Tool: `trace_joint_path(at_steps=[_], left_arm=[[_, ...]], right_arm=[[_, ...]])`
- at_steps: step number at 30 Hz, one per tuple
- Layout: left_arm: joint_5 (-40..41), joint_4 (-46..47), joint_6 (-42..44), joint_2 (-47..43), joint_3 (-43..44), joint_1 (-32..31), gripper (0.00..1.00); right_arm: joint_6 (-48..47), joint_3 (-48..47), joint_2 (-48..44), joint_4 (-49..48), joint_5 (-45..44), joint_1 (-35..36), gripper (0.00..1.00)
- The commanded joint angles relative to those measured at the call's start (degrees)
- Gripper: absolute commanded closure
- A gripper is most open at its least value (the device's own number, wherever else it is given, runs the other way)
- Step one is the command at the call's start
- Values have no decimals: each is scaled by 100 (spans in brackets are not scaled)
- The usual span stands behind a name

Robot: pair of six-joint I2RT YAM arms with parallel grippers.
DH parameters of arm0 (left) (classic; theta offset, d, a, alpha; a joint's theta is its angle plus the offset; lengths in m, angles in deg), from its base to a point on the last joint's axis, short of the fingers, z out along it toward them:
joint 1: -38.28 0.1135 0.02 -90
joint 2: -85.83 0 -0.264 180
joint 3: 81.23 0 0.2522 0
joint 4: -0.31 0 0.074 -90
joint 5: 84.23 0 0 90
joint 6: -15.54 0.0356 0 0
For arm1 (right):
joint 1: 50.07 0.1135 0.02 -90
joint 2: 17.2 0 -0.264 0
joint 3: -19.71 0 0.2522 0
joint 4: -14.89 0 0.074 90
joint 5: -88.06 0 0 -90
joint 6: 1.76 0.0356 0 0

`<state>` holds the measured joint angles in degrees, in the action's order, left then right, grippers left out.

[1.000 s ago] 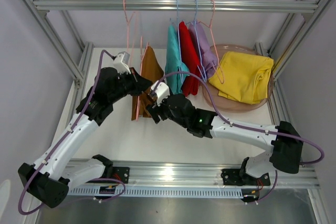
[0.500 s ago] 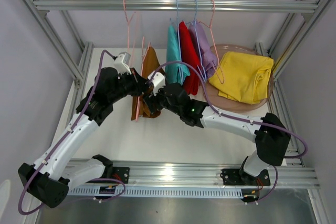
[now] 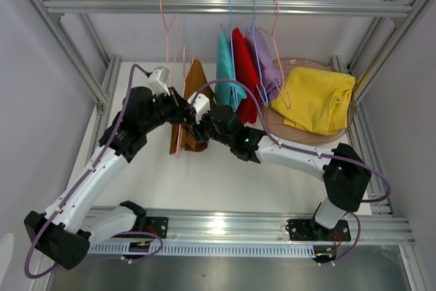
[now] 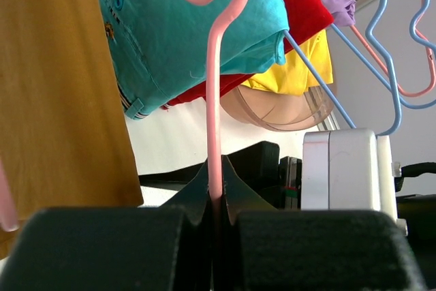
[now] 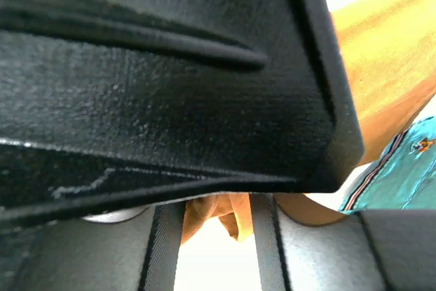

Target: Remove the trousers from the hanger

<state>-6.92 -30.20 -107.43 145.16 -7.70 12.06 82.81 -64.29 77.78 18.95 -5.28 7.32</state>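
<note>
Left hand (image 4: 215, 201) tight on hanger (image 4: 213, 114), brown trousers (image 4: 54, 100) beside

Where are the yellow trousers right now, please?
In the top view, the yellow trousers lie in the round tub at the far right, beside the hanging lavender trousers.

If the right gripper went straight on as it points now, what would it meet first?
Likely the left gripper, very close in front; the brown trousers show beyond it, between the fingers of the right gripper, depth unclear.
</note>
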Motion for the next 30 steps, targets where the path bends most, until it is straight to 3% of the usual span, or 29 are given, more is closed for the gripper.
trace_joint_path(at_steps=[1, 6, 9, 15, 30], left_arm=[[-454, 542, 177, -71, 298, -41, 100], [-436, 498, 212, -36, 307, -41, 100], [-410, 498, 212, -44, 299, -41, 100], [-366, 471, 256, 17, 325, -50, 99], [-94, 357, 317, 105, 325, -41, 99]], right_arm=[[-19, -359, 82, -586, -343, -254, 63], [-19, -385, 56, -586, -396, -324, 77], [-107, -403, 12, -569, -449, -351, 79], [-160, -456, -120, -490, -502, -500, 99], [-353, -465, -1217, 134, -642, -378, 100]])
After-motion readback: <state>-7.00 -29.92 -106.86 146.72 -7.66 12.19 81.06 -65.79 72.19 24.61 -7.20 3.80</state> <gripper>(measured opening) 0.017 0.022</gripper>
